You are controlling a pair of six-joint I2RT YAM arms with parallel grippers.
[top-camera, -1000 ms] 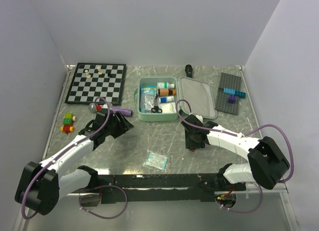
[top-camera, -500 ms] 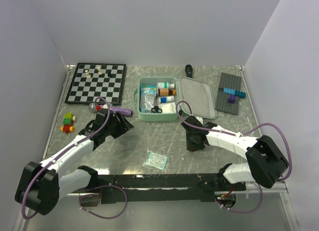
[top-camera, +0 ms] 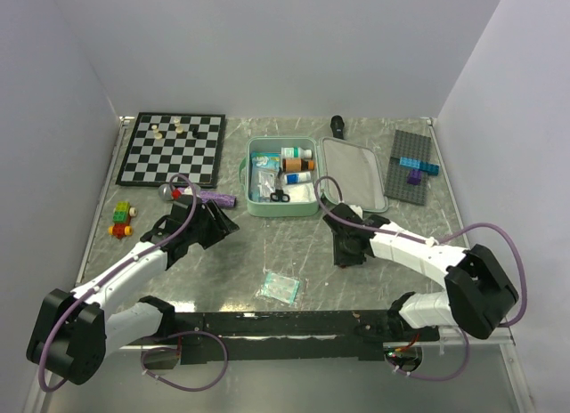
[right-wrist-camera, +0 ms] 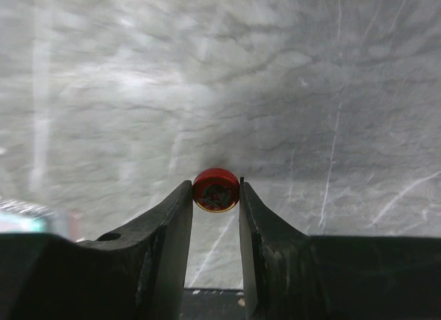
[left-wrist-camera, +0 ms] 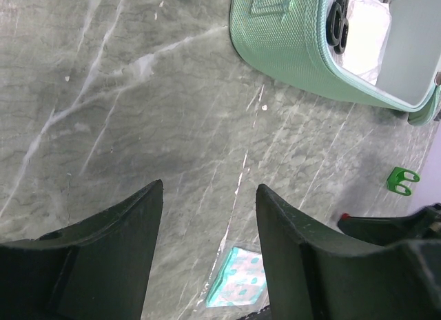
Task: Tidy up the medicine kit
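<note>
Pickup step in hand: right gripper (right-wrist-camera: 216,186) jaws narrow, pinching small red disc (right-wrist-camera: 216,190) on table (right-wrist-camera: 310,92). Left gripper (left-wrist-camera: 209,189) wide, empty. Medicine kit (top-camera: 280,209) lies open, far centre. Next: lift cleanly and carry the disc into the kit.

This is a robotics lab test cell. A grey marble-patterned table (top-camera: 267,244) is boxed in by plain pale walls (top-camera: 267,48), and two white-and-black arms (top-camera: 125,271) are bolted to a black rail (top-camera: 285,324) at its near edge, trailing purple cables (top-camera: 499,230). The props are an unrelated mix: chessboard (top-camera: 171,148), toy bricks (top-camera: 121,221), brick baseplate (top-camera: 411,164) and an open medicine kit (top-camera: 283,209).
</note>
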